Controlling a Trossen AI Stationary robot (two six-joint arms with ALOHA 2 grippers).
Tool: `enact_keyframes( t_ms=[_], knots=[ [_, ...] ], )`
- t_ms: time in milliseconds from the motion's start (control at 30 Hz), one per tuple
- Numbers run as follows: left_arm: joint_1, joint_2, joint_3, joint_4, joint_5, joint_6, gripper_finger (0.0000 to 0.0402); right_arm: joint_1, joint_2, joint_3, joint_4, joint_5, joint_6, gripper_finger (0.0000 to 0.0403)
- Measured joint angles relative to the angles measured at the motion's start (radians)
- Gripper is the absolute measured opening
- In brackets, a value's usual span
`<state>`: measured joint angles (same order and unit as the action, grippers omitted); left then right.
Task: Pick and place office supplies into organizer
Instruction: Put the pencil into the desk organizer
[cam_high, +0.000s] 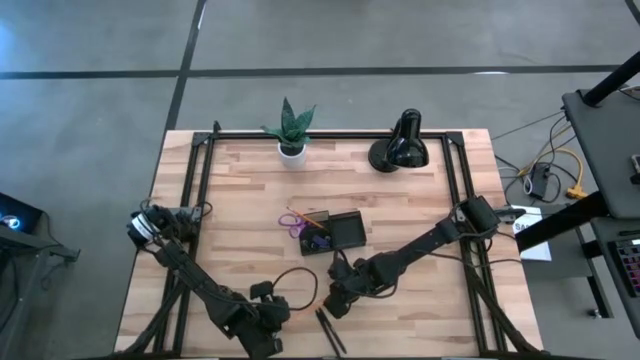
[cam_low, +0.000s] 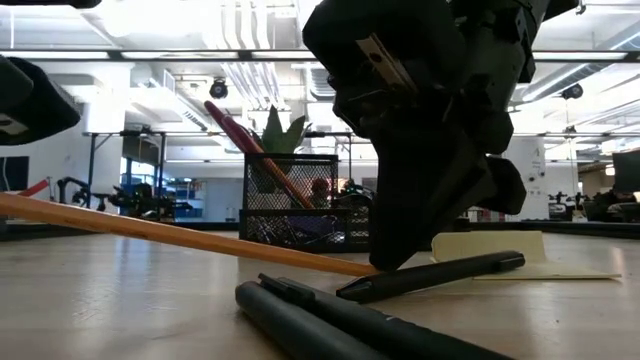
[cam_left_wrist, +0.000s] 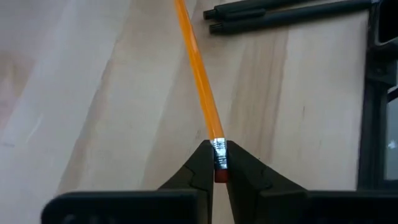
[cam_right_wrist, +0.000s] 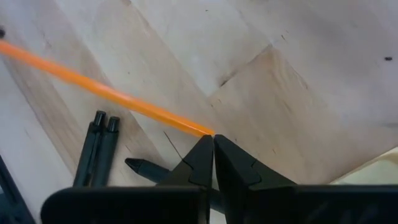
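Orange wooden pencil (cam_left_wrist: 198, 74): your left claw (cam_left_wrist: 219, 163) is clamped on its eraser end near the desk's (cam_high: 420, 200) front edge. Your right claw (cam_right_wrist: 213, 155) is closed on the pencil's tip, beside two black pens (cam_right_wrist: 96, 149). Behind, the black mesh organizer (cam_high: 337, 232) sits beside purple-handled scissors (cam_high: 293, 224); bare wood surrounds it.

potted plant (cam_high: 291, 130) at table's (cam_high: 240, 180) far edge | black desk lamp (cam_high: 400, 145) right of it

An open-plan lab: exposed ceiling ducts (cam_low: 240, 75), concrete floor (cam_high: 90, 90), wooden workbench (cam_high: 250, 200).
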<state>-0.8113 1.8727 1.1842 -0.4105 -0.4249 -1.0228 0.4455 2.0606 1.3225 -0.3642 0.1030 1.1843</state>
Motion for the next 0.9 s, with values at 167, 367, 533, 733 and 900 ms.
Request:
enact_keyframes(
  t_ms=[167, 367, 533, 733, 900],
  knots=[
    [0.007, -0.039, 0.000, -0.080, -0.001, 0.020, 0.0007, 0.013, -0.018, 0.026, -0.005, 0.030, -0.086, 0.0008],
    [0.015, -0.193, 0.000, -0.299, -0.020, 0.034, 0.0006, 0.051, -0.092, 0.048, -0.006, 0.261, -0.153, 0.0008],
    [0.045, -0.358, 0.024, -0.573, -0.085, 0.050, 0.0006, 0.118, -0.191, 0.050, -0.052, 0.640, -0.167, 0.0008],
    [0.132, -0.464, 0.075, -0.887, -0.082, 0.196, 0.0006, 0.155, -0.247, 0.049, -0.179, 0.832, -0.138, 0.0008],
    [0.222, -0.464, 0.173, -1.019, -0.082, 0.366, 0.0006, 0.153, -0.247, 0.045, -0.255, 0.806, -0.026, 0.0008]
  ],
)
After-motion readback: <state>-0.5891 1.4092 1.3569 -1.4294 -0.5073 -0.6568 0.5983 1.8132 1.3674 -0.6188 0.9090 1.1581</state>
